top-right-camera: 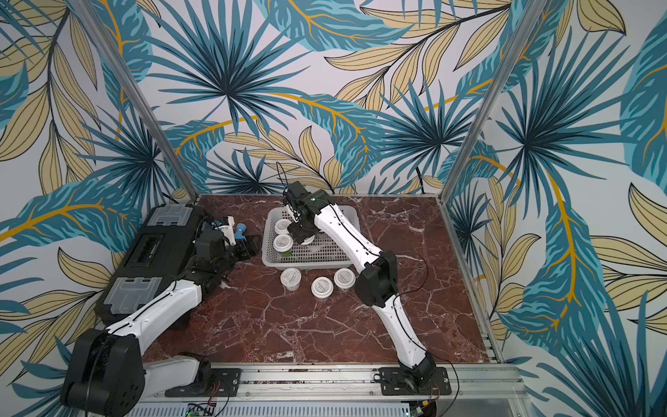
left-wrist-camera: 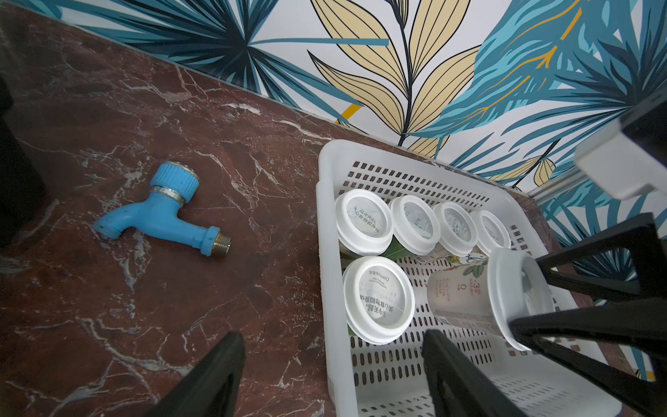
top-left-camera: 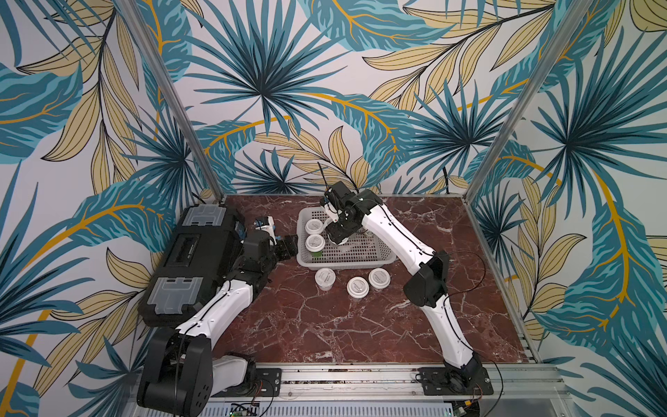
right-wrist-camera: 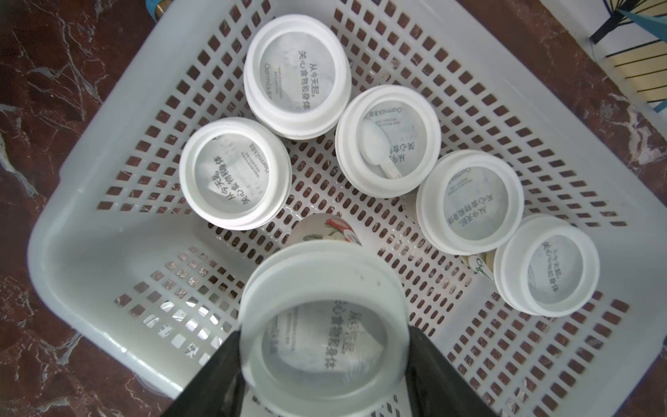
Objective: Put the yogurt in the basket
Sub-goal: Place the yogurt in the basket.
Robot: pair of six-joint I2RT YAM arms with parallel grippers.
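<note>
Five yogurt cups [right-wrist-camera: 297,72] stand lid-up along the far and left walls of the basket [right-wrist-camera: 72,224], leaving its near right floor bare. Three spare cups [top-left-camera: 357,287] sit on the surface [top-left-camera: 325,325] before its front wall. One held cup [right-wrist-camera: 321,274] hangs over that bare floor, clamped at the lid by the right hand [right-wrist-camera: 323,334], axis tilted, base downward; the left hand [top-left-camera: 288,246] gapes empty beside the left wall.
</note>
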